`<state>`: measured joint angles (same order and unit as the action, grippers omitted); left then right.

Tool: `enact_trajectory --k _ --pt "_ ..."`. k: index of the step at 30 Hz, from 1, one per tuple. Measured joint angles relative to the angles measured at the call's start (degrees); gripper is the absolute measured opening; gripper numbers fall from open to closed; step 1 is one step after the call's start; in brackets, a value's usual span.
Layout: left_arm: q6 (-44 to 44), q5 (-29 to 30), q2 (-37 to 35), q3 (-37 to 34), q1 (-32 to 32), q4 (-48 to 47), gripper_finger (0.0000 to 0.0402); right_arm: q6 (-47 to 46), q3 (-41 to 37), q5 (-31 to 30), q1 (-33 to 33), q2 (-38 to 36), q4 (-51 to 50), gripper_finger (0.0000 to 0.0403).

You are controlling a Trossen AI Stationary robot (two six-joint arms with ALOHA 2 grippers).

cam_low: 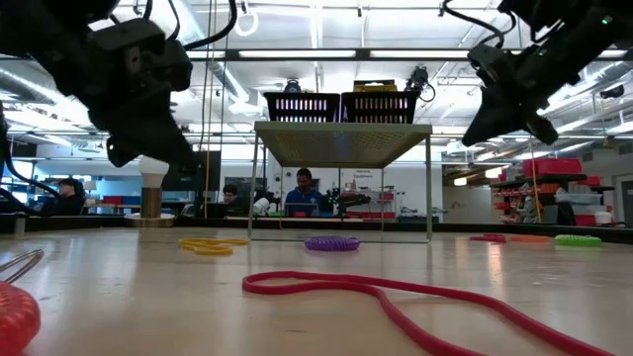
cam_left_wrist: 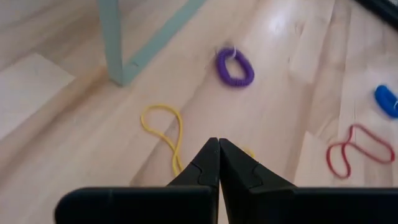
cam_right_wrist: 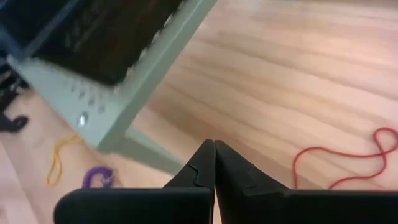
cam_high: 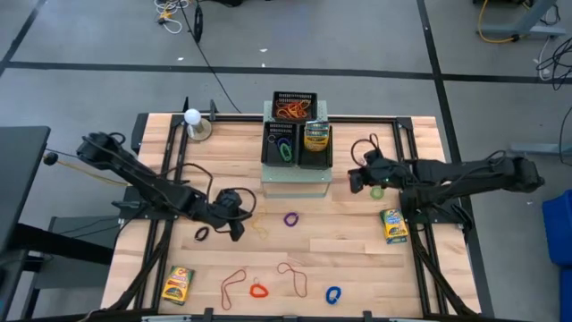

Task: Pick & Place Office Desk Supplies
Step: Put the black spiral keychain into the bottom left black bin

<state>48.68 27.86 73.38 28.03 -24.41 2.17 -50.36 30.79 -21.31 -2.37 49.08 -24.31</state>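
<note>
Nearest the table's front edge, an orange-red coiled loop (cam_high: 258, 290) lies between two thin red rubber bands (cam_high: 233, 286), with a blue coiled loop (cam_high: 333, 294) just beyond them toward the right and a yellow-green crayon box (cam_high: 178, 284) near the front-left corner. In the low view a long red band (cam_low: 396, 297) snakes across the foreground boards.

Farther in, the left gripper (cam_high: 236, 229) hangs low over the wood with its two fingers pressed together and nothing between them; its wrist view shows the closed tips (cam_left_wrist: 218, 163) above a yellow rubber band (cam_left_wrist: 166, 127). A small black loop (cam_high: 202, 234) lies just beside that gripper on its outer side, and a purple coiled loop (cam_high: 290, 218) rests near it toward the table's middle, in front of the stand.

On the right, a second crayon box (cam_high: 393, 225) lies beside the right arm. The right gripper (cam_high: 356, 180) is raised off the table next to the pale-green perforated stand (cam_high: 295, 183), fingers likewise shut on nothing. A green loop (cam_high: 377, 190) sits on the boards by that arm.

At the back, the stand carries black mesh trays (cam_high: 295, 97): one holds a heap of orange-brown bands (cam_high: 292, 112), another a green loop (cam_high: 284, 150), a third a crayon box (cam_high: 315, 136).
</note>
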Motion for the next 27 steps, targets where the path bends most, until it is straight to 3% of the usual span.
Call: enact_trajectory --k 9,18,27 --pt "5.0 -8.9 7.3 1.8 -0.7 -3.0 0.0022 -0.7 -3.5 -3.0 5.1 0.0 1.8 0.001" --pt "9.8 -9.9 13.9 11.1 -0.6 -14.6 0.0027 1.0 -4.3 -3.1 7.1 0.0 3.6 0.0011" --pt "13.9 -21.9 14.5 14.6 -1.9 -33.7 0.008 3.9 -4.3 -3.0 8.7 0.0 3.5 0.0011"
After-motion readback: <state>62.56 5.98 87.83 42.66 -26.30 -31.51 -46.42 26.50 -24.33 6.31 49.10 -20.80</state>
